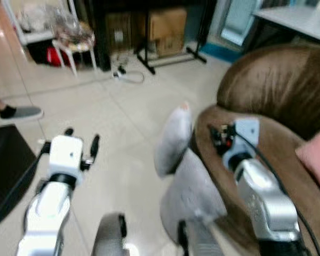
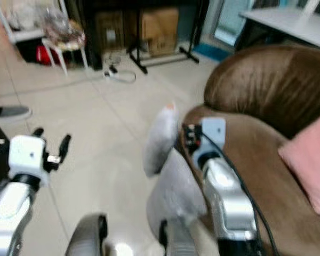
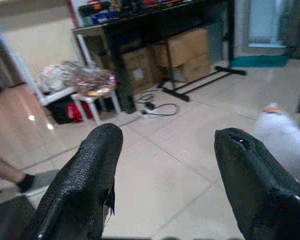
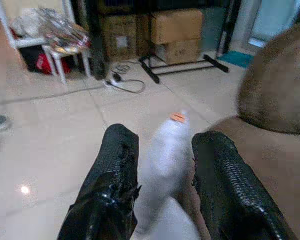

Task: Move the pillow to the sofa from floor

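Nearest to us, our right hand (image 4: 162,165) is open and empty, the grey-white pillow (image 1: 176,141) lying beyond its two black fingers (image 4: 115,175). We do not grip it yet; an upper fold would probably serve best, because soft stuffing gives no firm edge and a pinch of fabric is the surest hold. The pillow rests on the floor, by the front edge of the brown sofa's seat, its orange-tipped corner pointing up. We judge the carry not yet begun: the pillow must rise over the open front edge to reach the seat, where a pink cushion (image 1: 317,154) already lies.

Our left hand (image 1: 81,140) hovers over bare tile, well apart from the pillow, fingers (image 3: 85,185) spread and holding nothing, likely kept clear for balance or a second grip.

Farther off, a person's foot in a grey shoe (image 1: 22,112) rests on the floor. Beyond stand a white stool (image 1: 73,45) with a heaped plastic bag, a power strip with its cable (image 1: 127,75), and cardboard boxes (image 1: 165,29) under a dark tabletop.
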{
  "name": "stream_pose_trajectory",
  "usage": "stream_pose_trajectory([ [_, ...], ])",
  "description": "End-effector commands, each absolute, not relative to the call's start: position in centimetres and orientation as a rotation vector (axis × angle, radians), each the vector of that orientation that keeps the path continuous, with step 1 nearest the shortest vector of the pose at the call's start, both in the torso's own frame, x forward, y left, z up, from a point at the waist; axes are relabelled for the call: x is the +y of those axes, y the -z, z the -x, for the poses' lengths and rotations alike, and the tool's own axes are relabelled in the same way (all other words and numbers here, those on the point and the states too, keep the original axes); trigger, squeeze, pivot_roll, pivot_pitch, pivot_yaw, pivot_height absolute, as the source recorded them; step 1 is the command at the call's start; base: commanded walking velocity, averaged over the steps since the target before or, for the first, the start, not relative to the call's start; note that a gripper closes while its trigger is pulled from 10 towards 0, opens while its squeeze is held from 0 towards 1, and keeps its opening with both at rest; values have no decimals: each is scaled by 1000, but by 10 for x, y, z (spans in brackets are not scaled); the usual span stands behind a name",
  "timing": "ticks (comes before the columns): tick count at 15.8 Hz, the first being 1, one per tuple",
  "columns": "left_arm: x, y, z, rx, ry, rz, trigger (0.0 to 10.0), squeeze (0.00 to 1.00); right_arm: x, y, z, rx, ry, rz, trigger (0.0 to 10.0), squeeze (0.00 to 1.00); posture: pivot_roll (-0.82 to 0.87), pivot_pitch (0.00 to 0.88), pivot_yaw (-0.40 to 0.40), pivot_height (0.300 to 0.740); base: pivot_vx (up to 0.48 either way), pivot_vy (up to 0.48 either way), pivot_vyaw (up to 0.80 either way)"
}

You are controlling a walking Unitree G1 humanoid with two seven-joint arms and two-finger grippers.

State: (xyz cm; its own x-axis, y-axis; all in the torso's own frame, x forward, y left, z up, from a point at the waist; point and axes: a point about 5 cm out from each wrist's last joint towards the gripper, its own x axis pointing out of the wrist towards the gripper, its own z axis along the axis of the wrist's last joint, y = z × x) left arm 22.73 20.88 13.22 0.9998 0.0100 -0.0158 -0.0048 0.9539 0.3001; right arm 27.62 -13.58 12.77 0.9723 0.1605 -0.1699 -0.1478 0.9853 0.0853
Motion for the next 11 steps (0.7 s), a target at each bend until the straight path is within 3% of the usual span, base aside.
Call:
stream_pose_trajectory([
  [1, 208, -130, -228, 23, -2, -309, 10000, 0, -136, -129, -278, 172, -162, -55, 10000, 0, -56, 0, -53, 590, 277, 0, 0],
  [4, 202, -126, -226, 31, 24, -326, 10000, 0, -139, -125, -279, 190, -185, -33, 10000, 0, -57, 0, -54, 590, 0, 0, 0],
  [11, 203, -122, -224, 40, 27, -354, 10000, 0, -133, -115, -283, 240, -294, 3, 10000, 0, -48, 0, -60, 526, 0, 0, 0],
])
